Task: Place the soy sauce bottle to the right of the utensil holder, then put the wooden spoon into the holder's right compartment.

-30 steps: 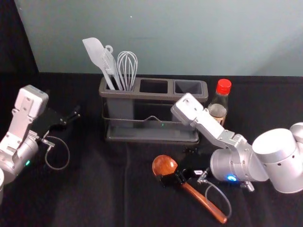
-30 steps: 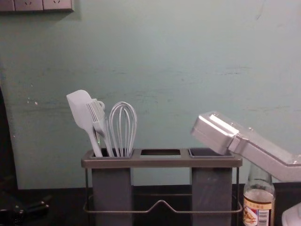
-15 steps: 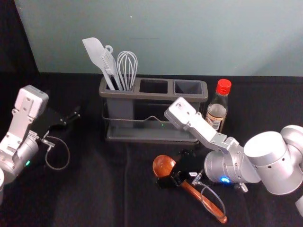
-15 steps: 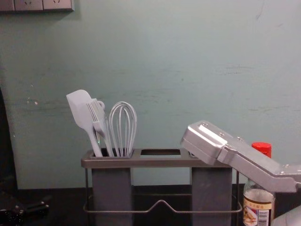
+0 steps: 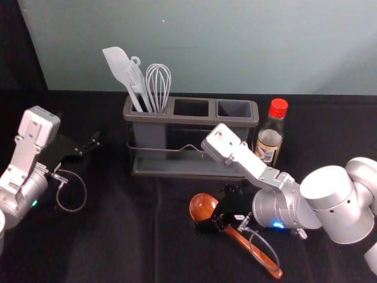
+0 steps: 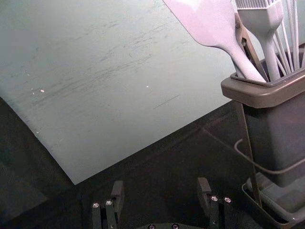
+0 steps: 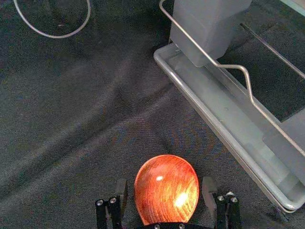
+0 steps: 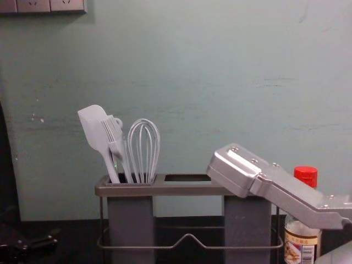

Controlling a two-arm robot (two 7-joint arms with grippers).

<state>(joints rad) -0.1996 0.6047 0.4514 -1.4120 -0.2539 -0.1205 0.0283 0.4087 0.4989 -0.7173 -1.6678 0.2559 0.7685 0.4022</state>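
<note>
Your right tool (image 7: 165, 182), released, straddles the wooden spoon (image 5: 202, 206); centre it, then close evenly. Left tool (image 6: 161, 181) rests released, far left.

One bottle (image 5: 270, 140), one spoon (image 5: 203, 206) and one holder (image 5: 194, 118) with three compartments (image 5: 235, 109) are seen. By the holder's left edge, one spatula (image 5: 117, 62), one brush (image 5: 136, 81), one whisk (image 5: 158, 79) and one half-hidden utensil (image 6: 250, 48) are held.

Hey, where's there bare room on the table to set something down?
The widest bare patch of cloth lies before the utensil holder, between the left gripper and the wooden spoon. There's another right of the soy sauce bottle, behind the right arm. It's crowded around the spoon, at the right gripper, and in the holder's left compartment with its utensils.
</note>
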